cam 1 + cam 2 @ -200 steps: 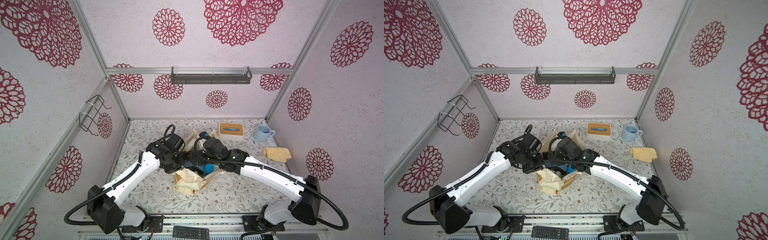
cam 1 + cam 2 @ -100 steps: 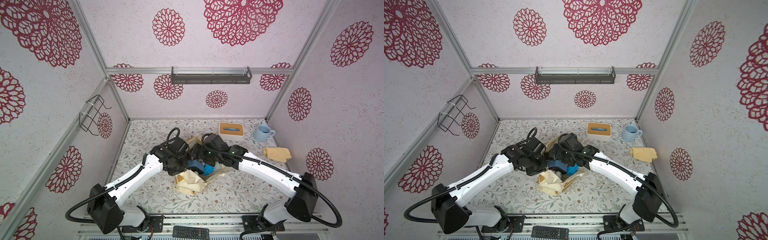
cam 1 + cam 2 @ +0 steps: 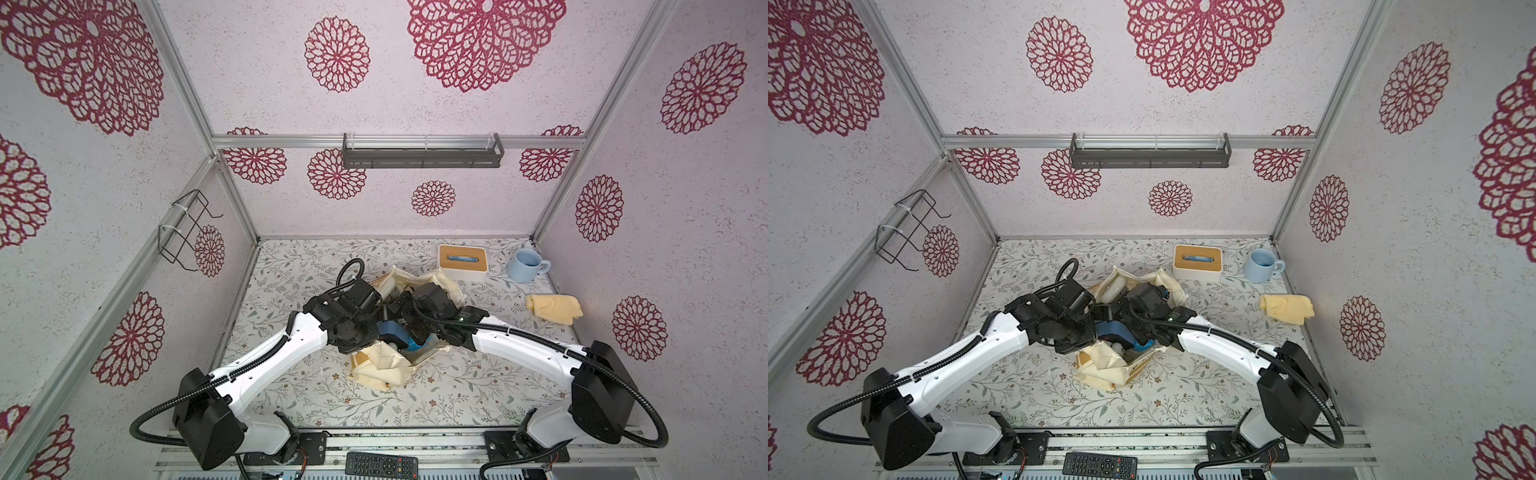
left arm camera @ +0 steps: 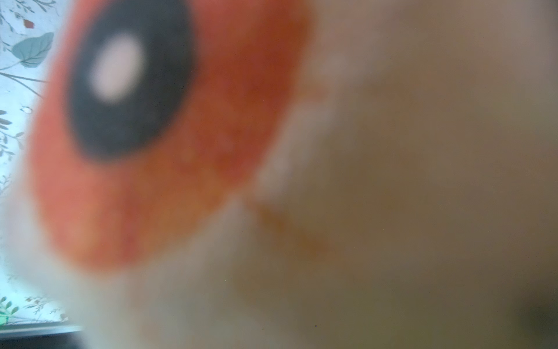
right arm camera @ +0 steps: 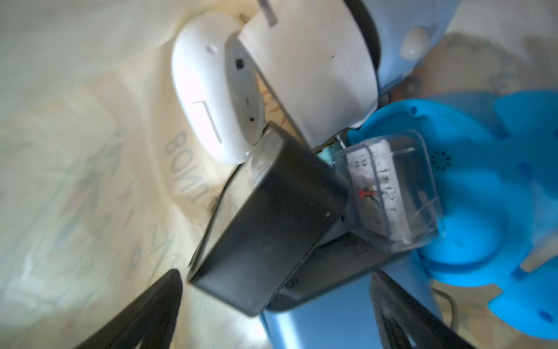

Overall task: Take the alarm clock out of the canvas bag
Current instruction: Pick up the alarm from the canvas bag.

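The canvas bag (image 3: 386, 370) (image 3: 1108, 370) lies crumpled at the table's middle, with both wrists crowded over its mouth. Its cream cloth and orange print (image 4: 187, 169) fill the left wrist view in a blur, hiding the left gripper's jaws, which are shut on the bag's cloth. My right gripper (image 5: 271, 317) is inside the bag and open, with one dark fingertip (image 5: 145, 314) against the cloth wall. Just past the fingers lies what looks to be the alarm clock (image 5: 389, 187), a black block. It is wedged among a clear box, a white gadget (image 5: 208, 90) and blue plastic pieces (image 5: 489, 211).
A tissue box (image 3: 461, 262), a blue mug (image 3: 525, 266) and a folded yellow cloth (image 3: 552, 309) sit at the back right. A remote (image 3: 381, 463) lies on the front rail. A wire rack (image 3: 187, 232) hangs on the left wall and a shelf (image 3: 422, 153) on the back wall.
The left wrist has barely moved. The right gripper has gone deeper into the bag, still open. The bag's cloth has bunched tighter.
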